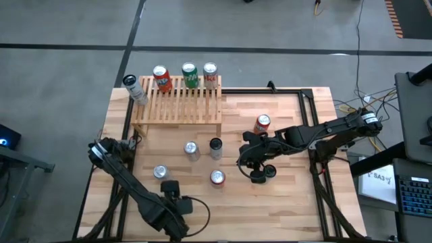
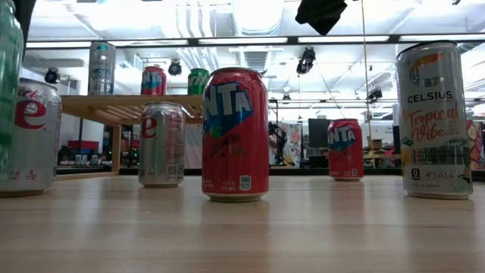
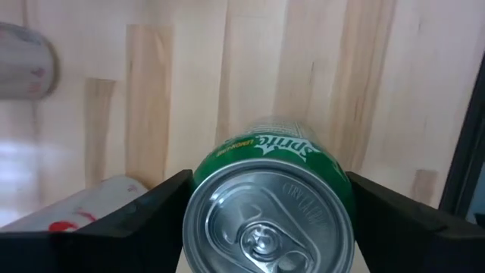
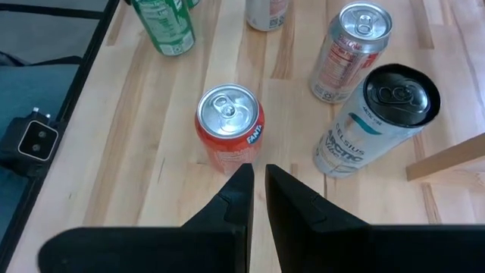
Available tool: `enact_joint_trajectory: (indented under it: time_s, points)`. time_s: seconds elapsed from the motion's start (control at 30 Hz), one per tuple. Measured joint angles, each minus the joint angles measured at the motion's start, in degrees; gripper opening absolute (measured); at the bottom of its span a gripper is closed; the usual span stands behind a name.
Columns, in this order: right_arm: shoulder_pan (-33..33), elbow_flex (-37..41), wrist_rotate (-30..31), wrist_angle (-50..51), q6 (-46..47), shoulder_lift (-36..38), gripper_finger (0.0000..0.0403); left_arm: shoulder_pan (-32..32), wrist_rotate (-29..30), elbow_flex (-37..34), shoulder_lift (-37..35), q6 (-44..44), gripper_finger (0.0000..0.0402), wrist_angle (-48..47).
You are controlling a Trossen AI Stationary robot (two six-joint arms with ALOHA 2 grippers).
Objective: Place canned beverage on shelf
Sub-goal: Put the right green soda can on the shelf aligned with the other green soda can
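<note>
Wooden table (image 1: pixel 283 196): green Sprite can (image 3: pixel 269 203) held between left gripper's (image 3: pixel 265 220) jaws, silver top.

Room was bright, ceiling strip lights (image 2: pixel 227 41) glared in my low view. Table (image 1: pixel 283 196) evenly lit, shadows soft. Sprite can (image 3: pixel 270 212) sharp at my left wrist.

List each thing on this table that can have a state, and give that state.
Sprite can, upright on the table, not yet on the shelf.
Left gripper, around the Sprite can.
Right gripper, shut, empty, beside the Fanta can.
Fanta can, upright, untouched.
Celsius can, upright on the table.
Shelf, holding four upright cans along its back edge.
</note>
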State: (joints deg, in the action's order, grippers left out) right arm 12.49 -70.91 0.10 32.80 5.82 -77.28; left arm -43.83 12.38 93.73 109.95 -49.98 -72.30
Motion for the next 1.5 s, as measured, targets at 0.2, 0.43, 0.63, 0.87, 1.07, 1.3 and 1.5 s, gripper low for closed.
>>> enact_joint_trajectory:
  time_s: [0.2, 0.43, 0.63, 0.87, 1.07, 1.3, 1.5]
  points:
    - [0.00, 0.00, 0.00, 1.14, 0.59, 0.00, 0.0027, 0.36, 1.81, 6.58, -0.06, 3.03, 0.0287, -5.81]
    - [0.00, 0.00, 0.02, 3.17, 0.57, 0.00, 0.0027, 2.38, 8.02, 16.37, -0.13, 5.38, 0.0287, -17.70]
    - [0.00, 0.00, 0.02, 4.29, 0.57, 0.00, 0.0027, 5.76, 10.48, 22.27, -1.50, 13.03, 0.0287, -17.87]
    - [0.00, 0.00, 0.02, 4.50, 0.09, 0.00, 0.0027, 10.72, 11.21, 28.81, -2.02, 24.68, 0.0287, -17.74]
    - [0.00, 0.00, 0.02, 4.87, -0.44, 0.00, 0.0027, 15.42, 11.30, 33.75, -3.07, 33.85, 0.0287, -17.78]
    - [0.00, 0.00, 0.04, 6.27, -0.48, 0.00, 0.0027, 22.93, 11.30, 35.14, -6.86, 41.41, 0.0287, -17.81]
    - [-0.04, 0.00, 0.02, 6.25, -0.92, 0.00, 0.0027, 32.05, 11.23, 34.83, -9.62, 44.98, 0.0287, -17.81]
